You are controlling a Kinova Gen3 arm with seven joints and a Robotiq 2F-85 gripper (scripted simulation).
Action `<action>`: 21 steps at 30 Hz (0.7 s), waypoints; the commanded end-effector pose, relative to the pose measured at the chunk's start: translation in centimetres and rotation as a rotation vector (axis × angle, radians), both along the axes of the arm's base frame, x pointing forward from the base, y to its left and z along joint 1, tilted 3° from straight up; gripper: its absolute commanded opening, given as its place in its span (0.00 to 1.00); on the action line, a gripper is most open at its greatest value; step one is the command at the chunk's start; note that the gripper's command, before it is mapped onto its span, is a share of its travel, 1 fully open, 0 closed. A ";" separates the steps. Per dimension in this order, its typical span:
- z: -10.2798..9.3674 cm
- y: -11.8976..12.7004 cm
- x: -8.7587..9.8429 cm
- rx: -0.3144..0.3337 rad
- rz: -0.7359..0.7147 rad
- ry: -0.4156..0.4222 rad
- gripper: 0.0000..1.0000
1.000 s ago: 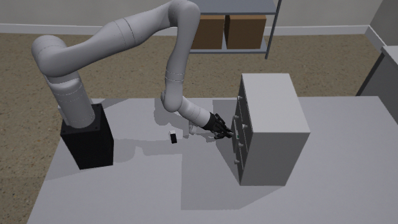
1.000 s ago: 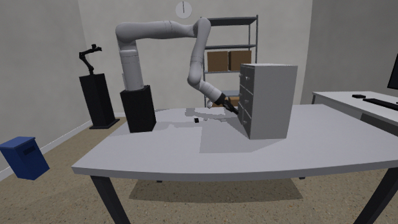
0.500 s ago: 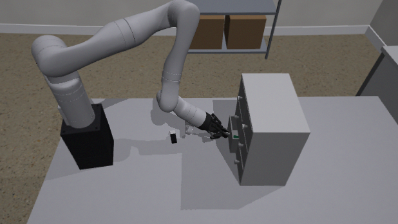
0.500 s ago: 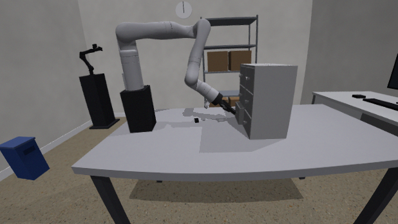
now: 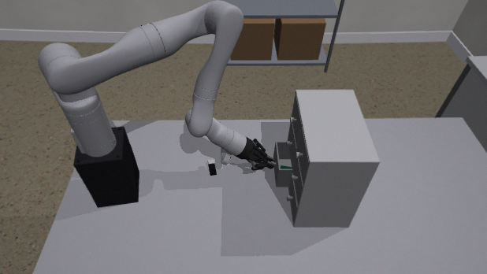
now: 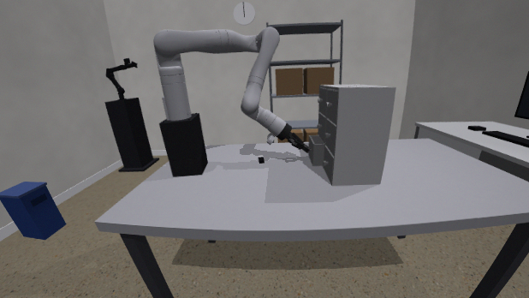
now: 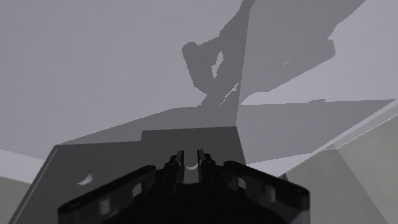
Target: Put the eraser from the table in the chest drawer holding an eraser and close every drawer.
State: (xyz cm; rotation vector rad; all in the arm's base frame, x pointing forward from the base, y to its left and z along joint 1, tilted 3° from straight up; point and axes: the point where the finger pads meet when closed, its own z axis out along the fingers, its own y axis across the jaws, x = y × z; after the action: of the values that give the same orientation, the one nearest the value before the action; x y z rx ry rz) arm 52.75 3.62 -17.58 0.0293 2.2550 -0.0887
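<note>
The knob (image 7: 191,166) of the open drawer (image 5: 282,178) (image 6: 317,155) (image 7: 200,140) was grasped by the gripper (image 5: 273,162) (image 6: 307,150) (image 7: 190,158). The black-and-white eraser (image 5: 212,168) (image 6: 261,160) was seen on the table (image 5: 177,228) (image 6: 214,205) (image 7: 100,65), behind the gripper, toward the arm's base (image 5: 134,169) (image 6: 184,147).

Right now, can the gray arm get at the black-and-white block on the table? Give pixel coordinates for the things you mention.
Probably not yet: its fingers (image 5: 269,159) (image 6: 303,146) look shut on the pale round knob (image 7: 191,167) of the pulled-out gray drawer (image 5: 281,181) (image 6: 317,154) (image 7: 220,137); the block (image 5: 212,169) (image 6: 261,160) looks uncovered.
</note>
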 end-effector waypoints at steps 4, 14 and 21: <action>-0.1 0.0 -0.9 -0.002 0.001 0.005 0.13; -0.2 0.1 -1.7 -0.002 0.001 0.005 0.13; -0.2 0.1 -2.2 -0.002 0.001 0.005 0.13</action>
State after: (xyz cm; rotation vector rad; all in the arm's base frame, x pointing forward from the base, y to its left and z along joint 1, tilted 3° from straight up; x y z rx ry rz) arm 50.76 3.71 -17.67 0.0279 2.2574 -0.0896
